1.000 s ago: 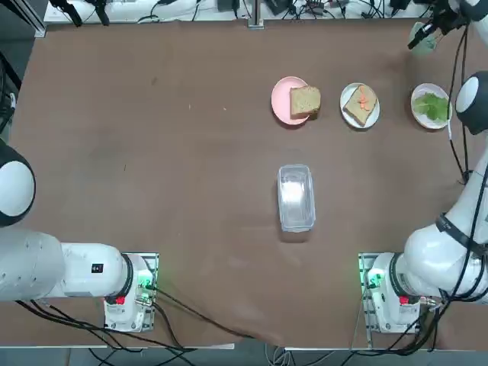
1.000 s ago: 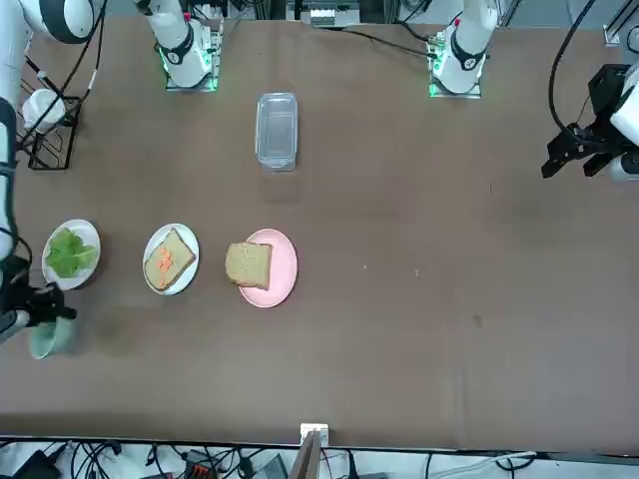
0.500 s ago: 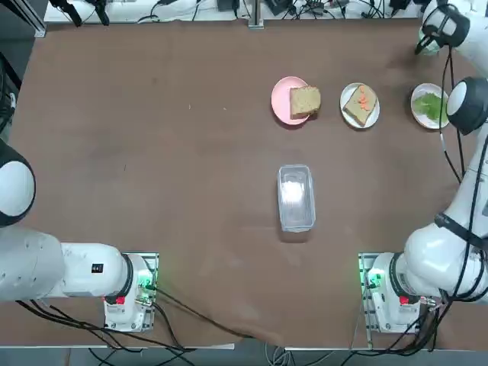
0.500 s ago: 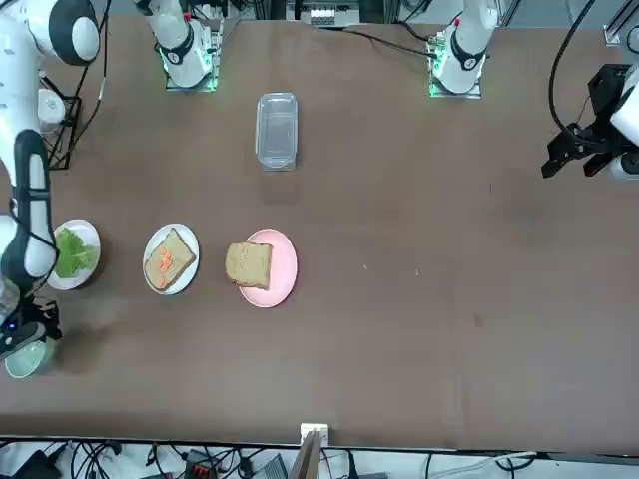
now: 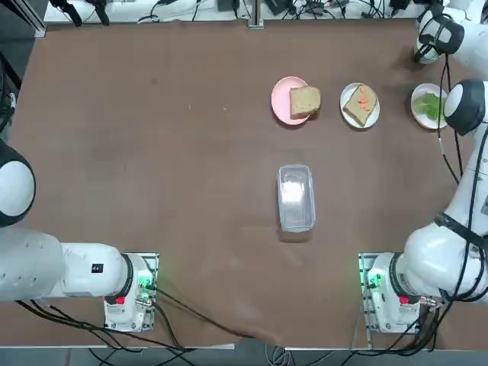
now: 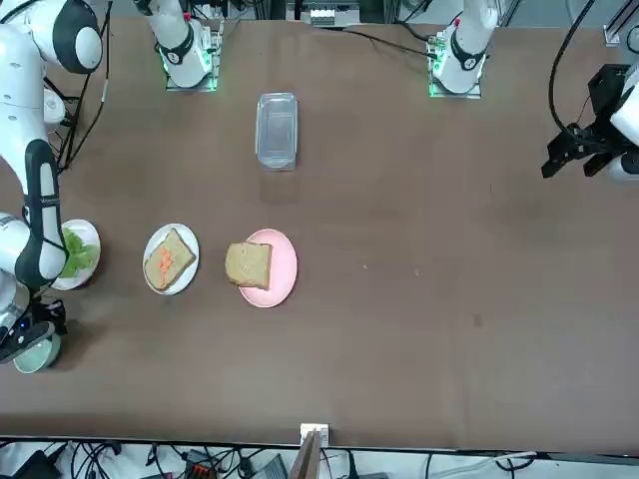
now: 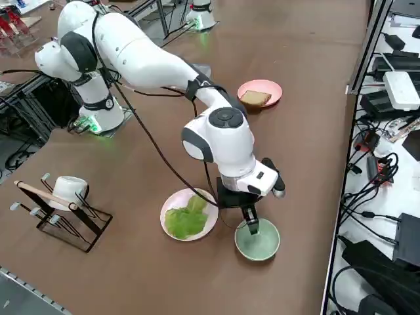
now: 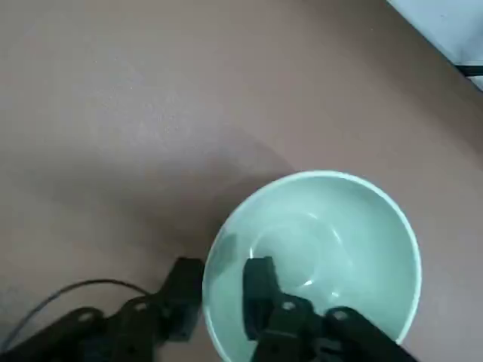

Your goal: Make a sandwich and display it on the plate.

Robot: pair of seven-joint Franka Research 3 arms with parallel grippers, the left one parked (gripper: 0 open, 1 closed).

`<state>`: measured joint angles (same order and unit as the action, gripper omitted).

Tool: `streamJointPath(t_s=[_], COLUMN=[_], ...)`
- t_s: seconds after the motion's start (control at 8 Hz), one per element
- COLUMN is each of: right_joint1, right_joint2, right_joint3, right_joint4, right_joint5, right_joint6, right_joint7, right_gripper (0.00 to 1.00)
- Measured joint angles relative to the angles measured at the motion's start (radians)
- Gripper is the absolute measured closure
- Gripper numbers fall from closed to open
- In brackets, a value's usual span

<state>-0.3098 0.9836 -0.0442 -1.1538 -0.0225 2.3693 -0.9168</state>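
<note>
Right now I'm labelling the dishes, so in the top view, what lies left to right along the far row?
Pink plate with a bread slice → white plate with carrot-topped bread → plate of lettuce.

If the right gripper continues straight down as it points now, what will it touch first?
Probably the green bowl's rim: the right gripper straddles it, one finger inside, one outside. Jaws look parted; contact unclear.
</note>
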Motion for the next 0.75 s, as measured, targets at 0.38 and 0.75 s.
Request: streamJointPath(t_s=[0.38, 0.75], right_joint1=[0.0, 0.0], right_joint2=[-0.02, -0.116], right_joint3=[-0.003, -0.007], right_joint4=[0.02, 0.04], right_joint5=[0.0, -0.006], right_joint6=[-0.077, -0.235], right_joint7=[-0.002, -0.028], right_gripper=[0.08, 0.0])
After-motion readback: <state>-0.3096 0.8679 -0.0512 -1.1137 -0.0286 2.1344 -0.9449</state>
